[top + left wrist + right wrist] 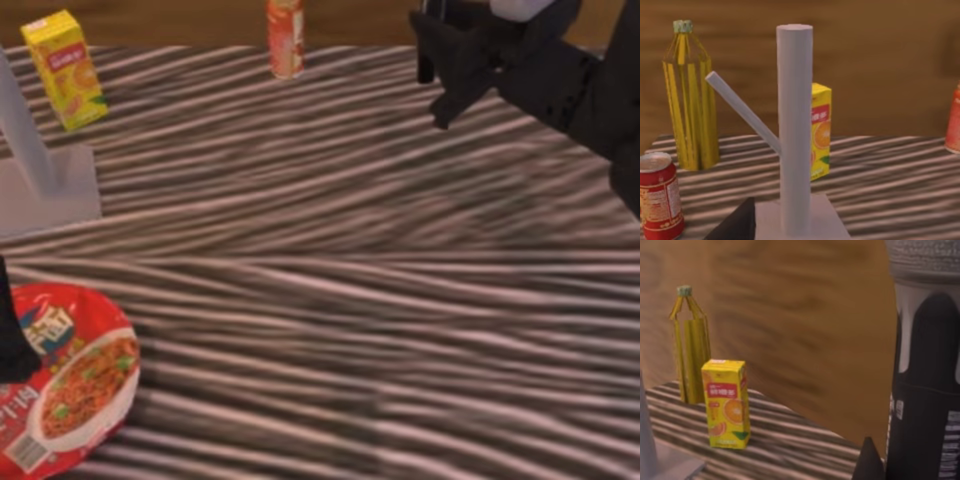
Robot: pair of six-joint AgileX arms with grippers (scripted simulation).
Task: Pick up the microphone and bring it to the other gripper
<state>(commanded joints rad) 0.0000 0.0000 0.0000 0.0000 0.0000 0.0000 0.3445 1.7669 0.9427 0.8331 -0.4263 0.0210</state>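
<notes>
Striped table (350,300); microphone (925,365) black-handled, silver mesh head, in right gripper (450,75)

The microphone (925,365) fills the right wrist view's side, its mesh head cut off by the frame edge and its black handle running out below. In the top view it cannot be made out among the dark shapes of the right hand (450,85) at about one o'clock. The noodle bowl (65,385) at eight o'clock is clipped by the frame edge, with the left hand (12,340) partly covering it, only a dark sliver showing. The grey stand (40,165) at ten o'clock loses its post beyond the edge.
</notes>
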